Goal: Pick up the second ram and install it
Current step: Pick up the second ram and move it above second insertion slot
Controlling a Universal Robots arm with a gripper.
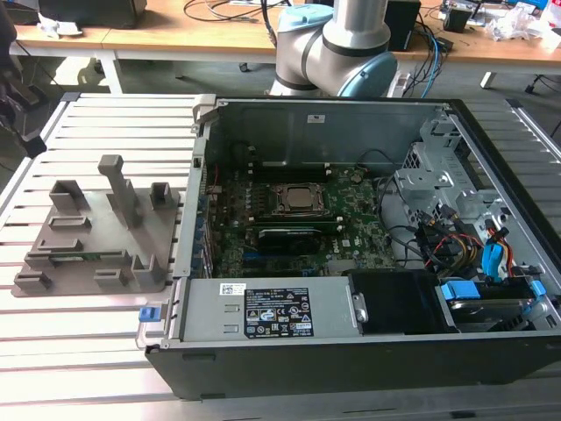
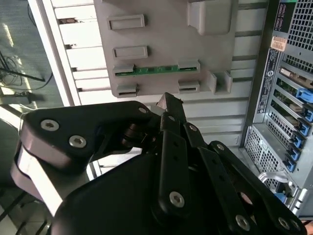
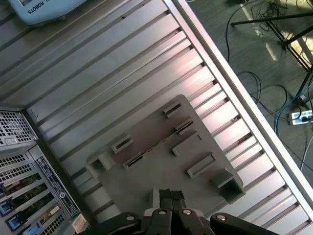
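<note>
**Closed gripper above the tray, second ram in its holder**

I hung over a grey tray (image 1: 96,237) that lay on the slatted metal table (image 1: 96,351), just beside the open computer case (image 1: 351,368) on the exterior view's left. My gripper (image 2: 168,100) was closed, the fingertips drawn together with nothing between them; it also showed in the first wrist view (image 3: 171,196), above the tray and touching nothing.

The tray carried several small holders (image 2: 128,22) and one tall post (image 1: 114,180) near its middle. Inside the case lay the green motherboard (image 1: 351,241) with its processor socket (image 1: 298,200), and a tangle of cables (image 1: 438,237) on the exterior view's right. The back of the case (image 2: 286,88), with its grilles and slot covers, stood close beside the tray in the second wrist view. My arm's base (image 1: 351,35) stood behind the case.

The second ram (image 2: 156,70) sat in the tray, a thin green strip caught at each end by a grey clip, apart from my fingertips. It showed in the exterior view (image 1: 88,257) too. Its long axis ran across the tray, one end pointing towards the case.

A black label (image 1: 276,313) covered part of the metal box at the case's near edge, and a small sticker (image 2: 278,44) sat on the case's back; their print was too small for me to read.
</note>
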